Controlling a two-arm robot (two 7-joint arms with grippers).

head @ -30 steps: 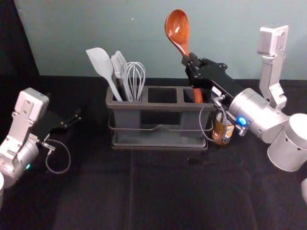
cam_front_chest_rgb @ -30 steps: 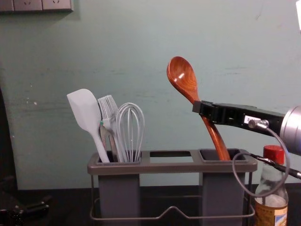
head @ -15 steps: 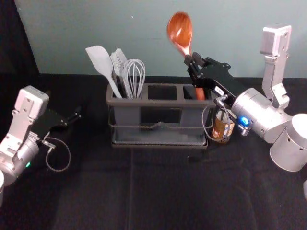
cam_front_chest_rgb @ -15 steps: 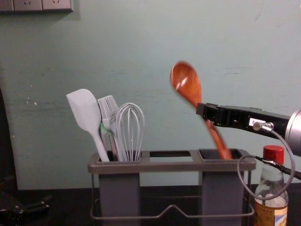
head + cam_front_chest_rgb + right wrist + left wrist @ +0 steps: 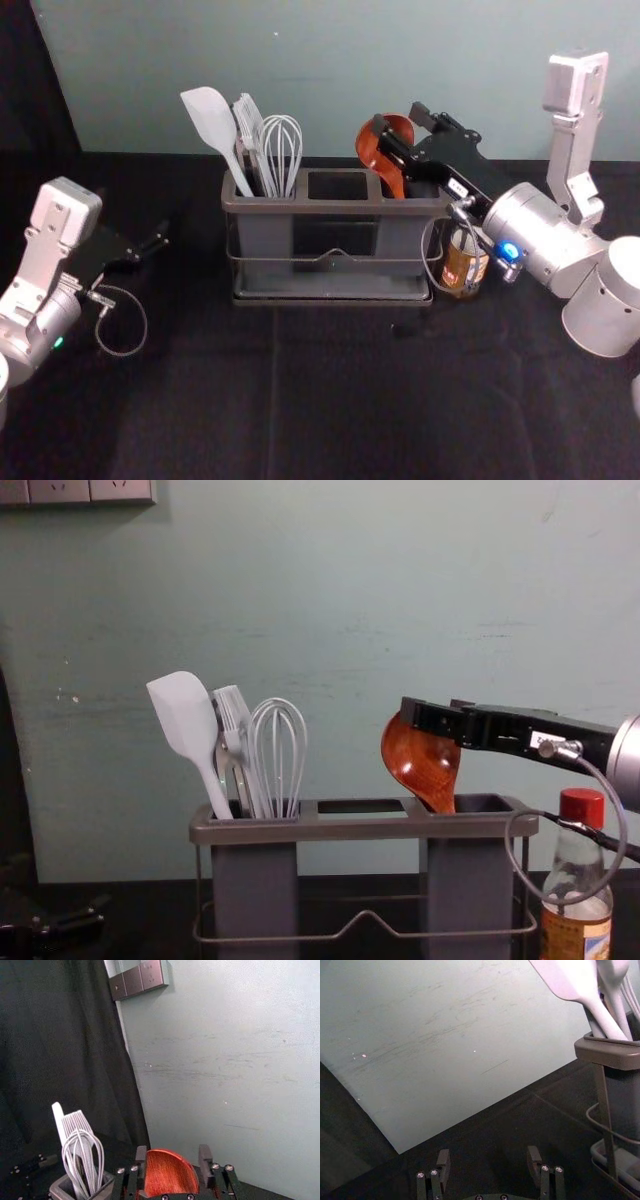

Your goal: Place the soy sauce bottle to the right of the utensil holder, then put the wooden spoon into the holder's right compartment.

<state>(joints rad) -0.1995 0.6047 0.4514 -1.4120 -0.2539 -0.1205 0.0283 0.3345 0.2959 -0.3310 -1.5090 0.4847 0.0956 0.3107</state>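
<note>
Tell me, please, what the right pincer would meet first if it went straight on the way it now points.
The right pincer would most likely meet the wooden spoon first, as the bowl shows between its parted fingers; how much depth remains is unclear.

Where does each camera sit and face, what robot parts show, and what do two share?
Head: forward-down at holder; left gripper, right gripper.
Chest: lower, forward across the table; both grippers.
Left wrist: past its fingers, toward the wall.
Right wrist: past its fingers, toward spoon and wall.
Head and chest share the soy sauce bottle.
</note>
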